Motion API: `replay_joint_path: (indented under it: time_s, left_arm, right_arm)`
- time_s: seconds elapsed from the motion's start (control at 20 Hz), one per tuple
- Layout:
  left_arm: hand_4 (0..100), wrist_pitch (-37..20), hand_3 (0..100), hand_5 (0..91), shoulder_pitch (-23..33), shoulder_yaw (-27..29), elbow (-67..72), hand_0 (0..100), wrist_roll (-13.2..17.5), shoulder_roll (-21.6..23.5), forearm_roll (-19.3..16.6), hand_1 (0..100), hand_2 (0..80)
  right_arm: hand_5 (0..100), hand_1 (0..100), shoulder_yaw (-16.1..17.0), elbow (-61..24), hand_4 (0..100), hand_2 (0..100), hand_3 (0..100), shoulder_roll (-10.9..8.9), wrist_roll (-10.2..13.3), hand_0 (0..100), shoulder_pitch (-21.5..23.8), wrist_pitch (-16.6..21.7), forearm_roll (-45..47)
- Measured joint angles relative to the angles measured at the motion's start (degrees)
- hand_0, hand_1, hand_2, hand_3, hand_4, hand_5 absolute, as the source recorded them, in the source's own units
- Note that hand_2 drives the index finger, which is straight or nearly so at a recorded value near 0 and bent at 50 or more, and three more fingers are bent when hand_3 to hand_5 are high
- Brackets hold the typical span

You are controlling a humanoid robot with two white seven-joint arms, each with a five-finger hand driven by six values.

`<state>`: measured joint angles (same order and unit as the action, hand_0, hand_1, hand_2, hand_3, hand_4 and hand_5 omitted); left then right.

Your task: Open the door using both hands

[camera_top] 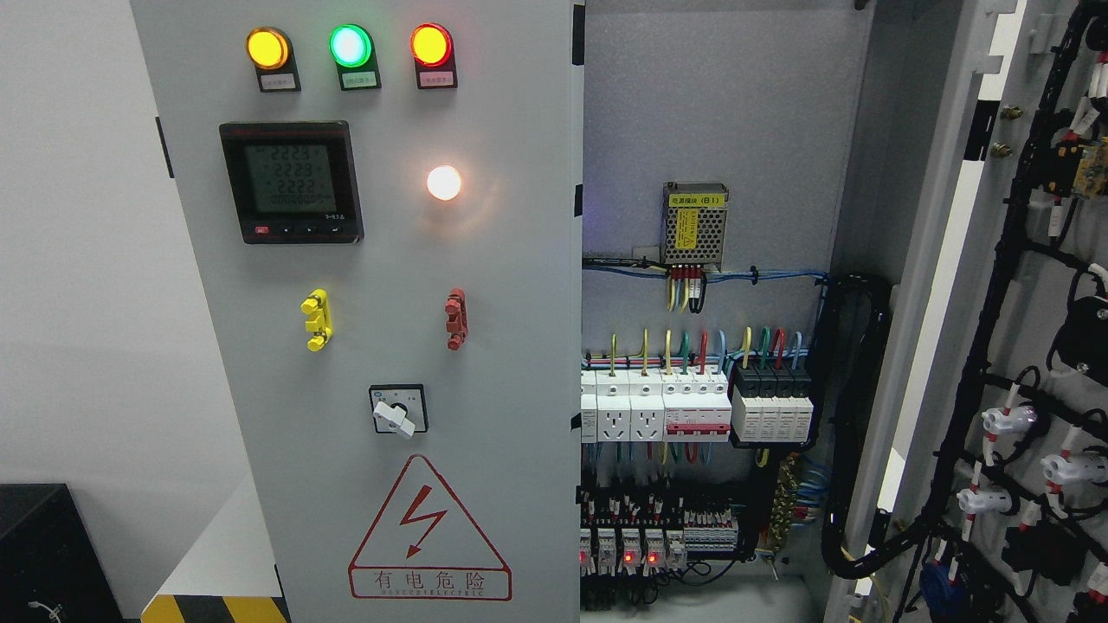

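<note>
- Left door (363, 346) was shut, flush with the cabinet face. Three lamps on top: amber (267, 48), green (351, 45), red (431, 44), all lit.
- Below them sat the meter (291, 182) with its display on, and a white lamp (444, 183) glowing to its right.
- Lower down were a yellow fitting (316, 320), a red fitting (456, 318), a rotary switch (398, 410), and a hazard triangle (429, 532) at the bottom.
- Cabinet interior (710, 130) was exposed right of the left door's edge: power supply (694, 225), breakers (697, 402), relays (632, 545) with red LEDs.
- Right door (1021, 346) was swung well open at the far right, its wired inner face with cable loom (978, 372) facing the camera.
- No arm or hand was in view, so the state of the fingers couldn't be told.
- Judgement: right door done. If both leaves are wanted, the left one was still to open; no obvious handle showed on it, so its free edge looked the likely grab point.
</note>
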<state>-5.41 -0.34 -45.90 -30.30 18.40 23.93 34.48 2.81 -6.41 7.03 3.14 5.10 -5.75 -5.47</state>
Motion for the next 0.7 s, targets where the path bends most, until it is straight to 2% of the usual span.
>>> replay_joint_path:
  time_s: [0.15, 0.35, 0.55, 0.7]
  left_arm:
    - [0, -0.60, 0, 0.0, 0.12, 6.38, 7.28, 12, -0.29, -3.74, -6.90, 56, 0.0]
    - [0, -1.94, 0, 0.0, 2.56, 15.88, 14.18, 12, -2.30, -8.09, -18.48, 56, 0.0]
    - [0, -4.58, 0, 0.0, 5.42, 27.80, 19.13, 12, -3.39, -11.84, -32.29, 56, 0.0]
    - [0, -5.28, 0, 0.0, 6.73, 36.48, 21.78, 12, -5.73, -14.11, -39.26, 56, 0.0]
  right_arm:
    - [0, 13, 0.03, -0.12, 0, 0, 0, 0.00, 0.00, 10, 0.00, 0.00, 0.00]
    - [0, 13, 0.09, -2.06, 0, 0, 0, -0.04, 0.00, 10, 0.55, 0.00, 0.01]
    - [0, 13, -0.02, -6.23, 0, 0, 0, -0.23, 0.00, 10, 3.00, 0.00, 0.01]
    - [0, 13, -0.14, -11.58, 0, 0, 0, -0.31, -0.06, 10, 5.59, -0.04, 0.01]
